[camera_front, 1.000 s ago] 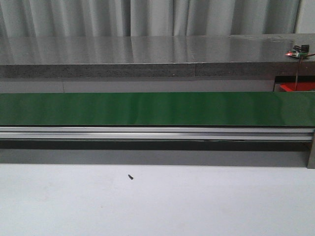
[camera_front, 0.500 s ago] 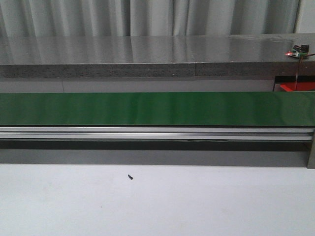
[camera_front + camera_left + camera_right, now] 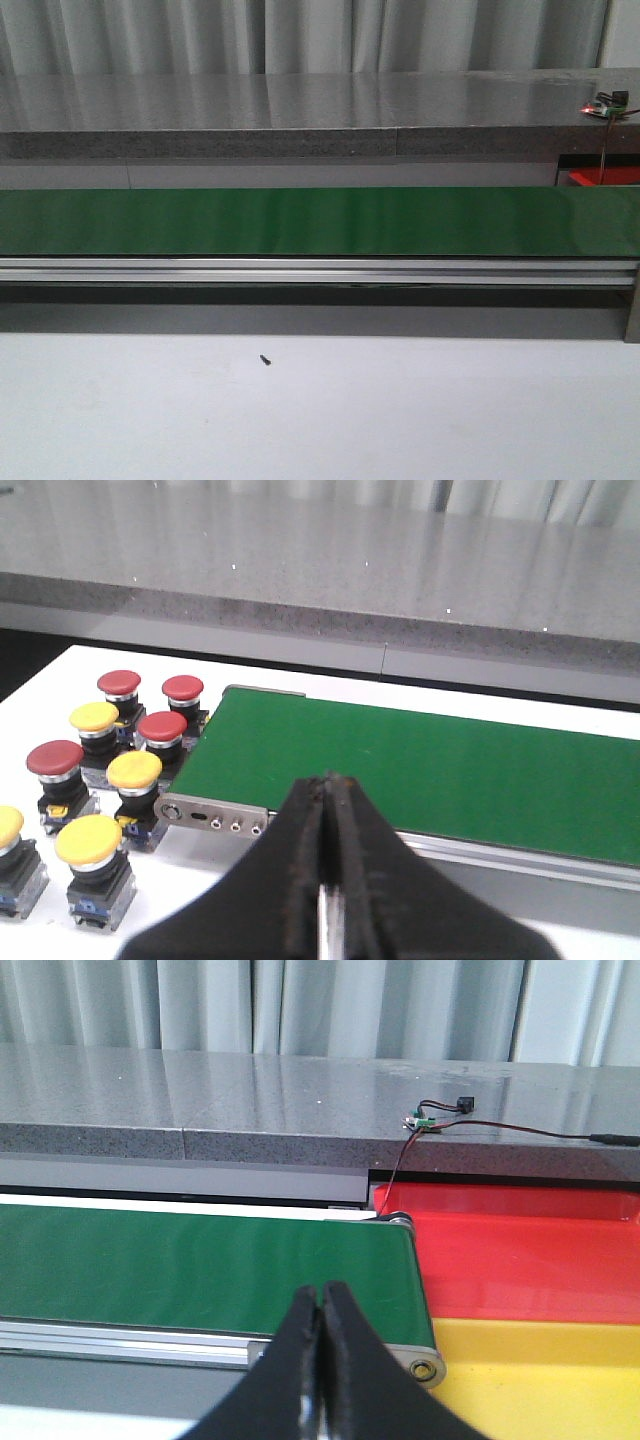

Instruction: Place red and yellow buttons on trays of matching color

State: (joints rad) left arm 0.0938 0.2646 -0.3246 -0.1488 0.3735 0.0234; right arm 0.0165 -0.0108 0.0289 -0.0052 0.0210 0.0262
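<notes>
In the left wrist view, several red buttons (image 3: 162,726) and several yellow buttons (image 3: 134,770) stand upright on dark bases on the white table, beside one end of the green belt (image 3: 450,770). My left gripper (image 3: 328,780) is shut and holds nothing; it hangs in the air in front of the belt, apart from the buttons. In the right wrist view, a red tray (image 3: 520,1250) and a yellow tray (image 3: 540,1370) lie side by side past the belt's other end. My right gripper (image 3: 321,1290) is shut and empty, near that end. The front view shows only a corner of the red tray (image 3: 603,177) and neither gripper.
The long green belt (image 3: 320,220) on its aluminium frame crosses the whole front view. Behind it runs a grey stone counter (image 3: 300,110) carrying a small circuit board (image 3: 606,106) with a wire. A small dark screw (image 3: 265,359) lies on the white table.
</notes>
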